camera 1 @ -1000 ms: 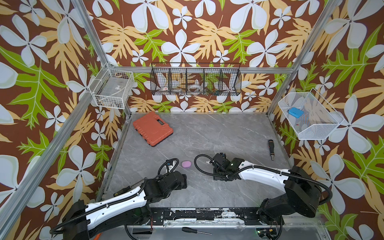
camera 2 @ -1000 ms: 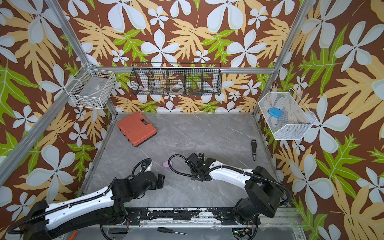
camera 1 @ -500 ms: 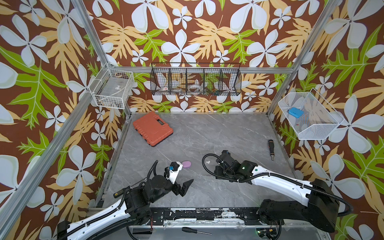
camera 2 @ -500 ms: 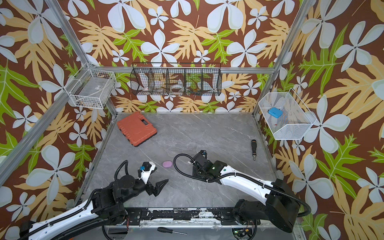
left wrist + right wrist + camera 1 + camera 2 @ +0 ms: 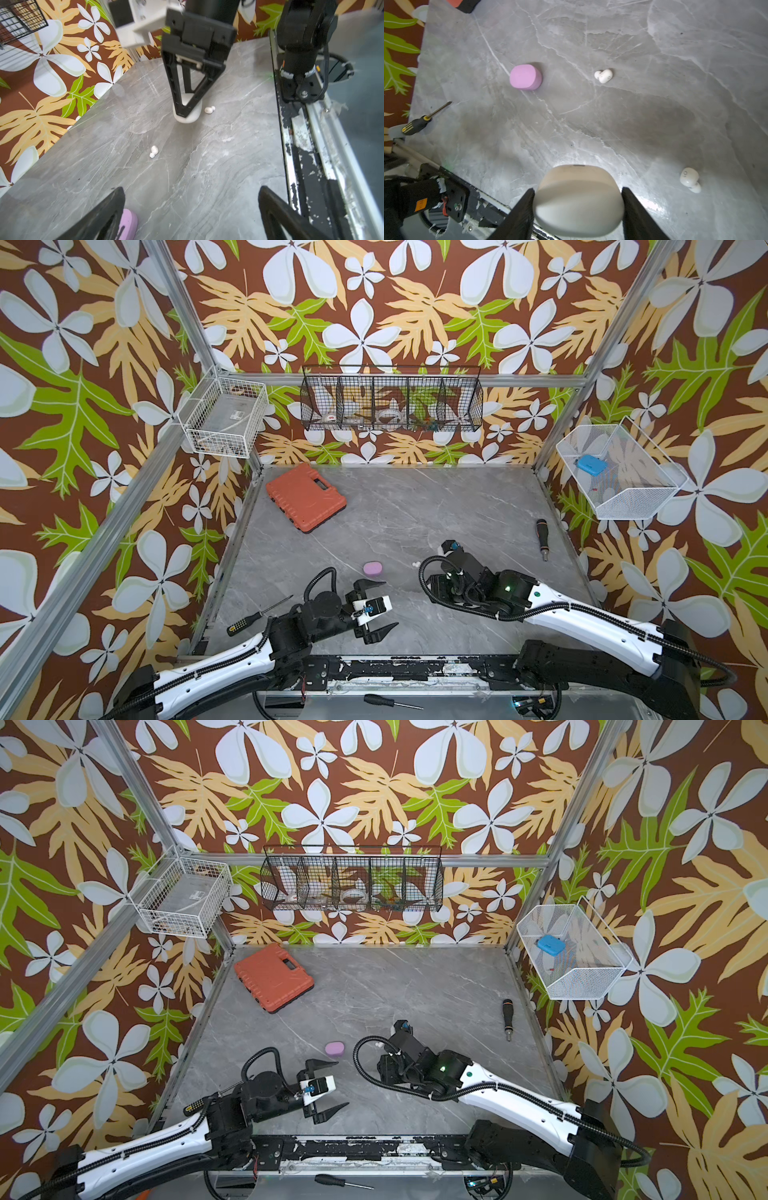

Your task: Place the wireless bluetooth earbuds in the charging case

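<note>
1. Your right gripper (image 5: 577,192) has its jaws pinching the white charging case (image 5: 578,205) by its two sides. The case fills the whole gap between the fingers.
2. From the left wrist view, you see the right gripper (image 5: 184,112) pointing down, with the white charging case (image 5: 194,117) at its tips, low against the grey table (image 5: 207,166).
3. One white earbud (image 5: 689,178) lies on the table just beside the pinched case, outside one finger and apart from it. The left wrist view shows this white earbud (image 5: 209,109) too.
4. A second white earbud (image 5: 603,75) lies farther ahead of the right jaws, in the open stretch between your two grippers. It also shows in a top view (image 5: 414,564).
5. Your left gripper (image 5: 388,604) has its jaws spread wide over bare table, well apart from the pinched case.
6. The lilac case (image 5: 374,568) lies just outside the left gripper's far finger. That finger partly hides it in the left wrist view.
7. A yellow-striped screwdriver (image 5: 249,620) lies behind the left jaws at the table's edge.
</note>
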You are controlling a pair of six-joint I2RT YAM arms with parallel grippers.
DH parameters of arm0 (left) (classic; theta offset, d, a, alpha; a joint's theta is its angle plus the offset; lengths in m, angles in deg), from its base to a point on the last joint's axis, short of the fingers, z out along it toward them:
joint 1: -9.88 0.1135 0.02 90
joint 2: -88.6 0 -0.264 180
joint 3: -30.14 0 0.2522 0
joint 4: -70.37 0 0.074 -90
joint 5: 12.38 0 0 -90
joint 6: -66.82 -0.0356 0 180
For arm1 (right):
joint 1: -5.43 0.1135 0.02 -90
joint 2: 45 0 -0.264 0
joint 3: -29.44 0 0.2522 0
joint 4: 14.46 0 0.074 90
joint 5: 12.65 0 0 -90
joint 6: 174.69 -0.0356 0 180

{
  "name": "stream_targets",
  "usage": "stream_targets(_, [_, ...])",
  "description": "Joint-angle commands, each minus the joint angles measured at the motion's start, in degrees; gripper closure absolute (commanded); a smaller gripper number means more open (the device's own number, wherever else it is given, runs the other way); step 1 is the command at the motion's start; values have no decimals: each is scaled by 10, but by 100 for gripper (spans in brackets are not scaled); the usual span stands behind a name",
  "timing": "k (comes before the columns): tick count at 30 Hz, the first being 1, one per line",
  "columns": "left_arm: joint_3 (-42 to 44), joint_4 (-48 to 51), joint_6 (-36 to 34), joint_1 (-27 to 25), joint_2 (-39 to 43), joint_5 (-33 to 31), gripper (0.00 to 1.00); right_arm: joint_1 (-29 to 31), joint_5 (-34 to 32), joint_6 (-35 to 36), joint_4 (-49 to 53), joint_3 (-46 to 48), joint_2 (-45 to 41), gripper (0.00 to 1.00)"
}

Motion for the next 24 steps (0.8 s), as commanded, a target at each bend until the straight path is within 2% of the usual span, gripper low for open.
stream_targets(1, [7, -88, -69, 0, -24, -18, 0, 22, 9, 7, -26, -5, -8, 40])
stream_targets(7, [9, -167, -66, 0, -80, -18, 0, 59, 15, 7, -59, -10, -6, 41])
stream_targets(12, [1, -174, -55, 0, -127, 13, 0, 83, 18, 4, -92, -12, 6, 41])
stream_targets(24, [4, -197, -42, 0, -140, 8, 5, 115, 20, 1, -133, -26, 33, 41])
